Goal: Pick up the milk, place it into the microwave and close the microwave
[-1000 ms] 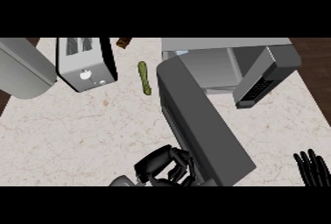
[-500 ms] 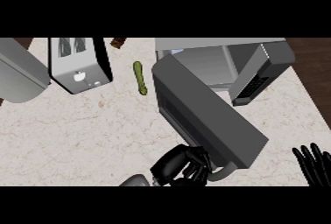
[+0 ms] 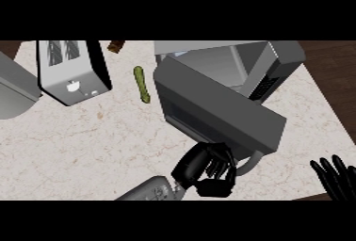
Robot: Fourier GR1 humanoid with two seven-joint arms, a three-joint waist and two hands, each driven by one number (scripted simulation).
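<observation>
**Left hand curled at the near edge of the open microwave door**

The left hand [image 3: 203, 170] sits near the bottom middle of the view, at the end of its grey forearm [image 3: 149, 190], which comes in from the lower edge. Its fingers are curled in towards the palm, and nothing shows inside them. The knuckles lie against the near edge of the door [image 3: 215, 108], just left of the grey handle [image 3: 252, 162], which loops out from the door's near right corner.

The door stands swung open, slanting from the far left towards the near right. It covers much of the opening of the microwave [image 3: 278, 61], whose body lies beyond it at the far right of the counter [image 3: 90, 146]. The milk cannot be made out. What shows of the cavity, far from the left hand, is grey wall, and the door hides the rest.

The right hand [image 3: 337, 179] rests at the lower right corner, fingers straight, spread and pointing up, well apart from the door and the handle.

By count there are two hands, one microwave with one door and one handle. One toaster [image 3: 69, 70] with two slots stands at the far left. One long green vegetable [image 3: 142, 84] lies between the toaster and the door, touching neither. One small brown object [image 3: 116, 45] sits at the counter's far edge, just beyond the toaster. One large grey shape [image 3: 14, 92] is cut off by the left edge.
</observation>
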